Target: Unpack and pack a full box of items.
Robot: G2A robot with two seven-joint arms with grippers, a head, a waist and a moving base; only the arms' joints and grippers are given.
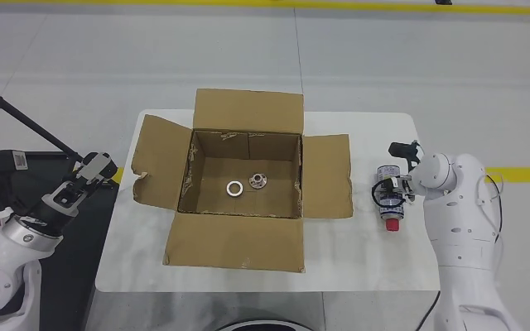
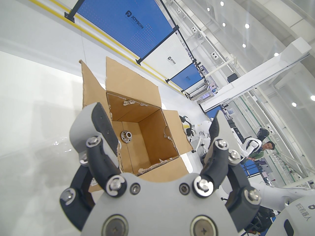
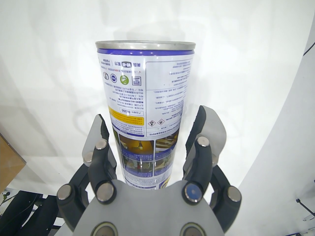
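1. A white table (image 1: 364,248) stands on a pale grey floor (image 1: 99,66).
2. A yellow line (image 1: 248,4) runs across the floor beyond the table, and a shorter yellow stripe (image 1: 509,175) shows off the table's right side.
3. A thin black rod (image 1: 37,128) slants over the floor left of the table.
4. A blue panel (image 2: 123,18) and a white panel (image 2: 169,57) stand in black frames, side by side.
5. Round ceiling lights (image 2: 222,3) dot the white roof.
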